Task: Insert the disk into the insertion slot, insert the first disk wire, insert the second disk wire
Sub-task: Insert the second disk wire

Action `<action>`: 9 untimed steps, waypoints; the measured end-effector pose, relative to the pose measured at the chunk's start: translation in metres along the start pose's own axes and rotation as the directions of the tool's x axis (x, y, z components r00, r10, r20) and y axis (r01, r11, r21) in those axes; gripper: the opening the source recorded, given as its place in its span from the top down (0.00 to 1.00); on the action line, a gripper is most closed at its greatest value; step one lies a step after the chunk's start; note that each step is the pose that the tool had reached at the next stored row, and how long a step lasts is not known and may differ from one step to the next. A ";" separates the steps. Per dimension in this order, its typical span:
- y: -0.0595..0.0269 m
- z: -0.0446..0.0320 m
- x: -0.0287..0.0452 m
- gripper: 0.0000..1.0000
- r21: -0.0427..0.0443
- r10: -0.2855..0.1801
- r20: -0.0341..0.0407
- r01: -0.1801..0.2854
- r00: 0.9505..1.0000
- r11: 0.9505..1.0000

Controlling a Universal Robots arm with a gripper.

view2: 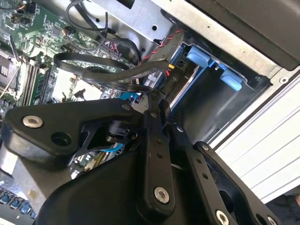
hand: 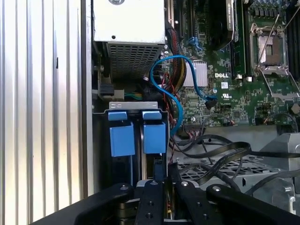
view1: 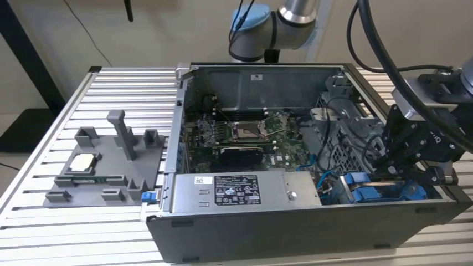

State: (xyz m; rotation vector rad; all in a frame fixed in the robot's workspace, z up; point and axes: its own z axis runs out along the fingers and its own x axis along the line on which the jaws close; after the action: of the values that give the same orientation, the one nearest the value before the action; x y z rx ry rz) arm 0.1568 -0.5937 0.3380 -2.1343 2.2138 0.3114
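Exterior view: end effector (view1: 391, 176) low over insertion slot (view1: 384, 191), fingers together, pinching flat black cable (view2: 112, 83) for plugging in.

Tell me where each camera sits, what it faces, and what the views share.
Exterior view: off the arm, above the table, looking down into the open computer case; the arm and gripper reach in at the exterior view's right.
First wrist view: on the arm, facing past the gripper at the insertion slot with blue tabs and the motherboard.
Second wrist view: on the arm, looking across the gripper at black cables and the slot.
Shared: gripper, slot, motherboard.
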 end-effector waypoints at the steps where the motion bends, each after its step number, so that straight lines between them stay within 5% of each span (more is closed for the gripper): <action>1: 0.0000 -0.0001 0.0002 0.84 0.000 0.000 0.000 0.000 1.000 1.000; 9: 0.0000 -0.0001 0.0006 0.84 0.000 0.000 0.000 0.000 1.000 1.000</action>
State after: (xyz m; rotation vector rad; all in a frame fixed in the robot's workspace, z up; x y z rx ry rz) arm 0.1568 -0.5944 0.3381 -2.1346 2.2141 0.3113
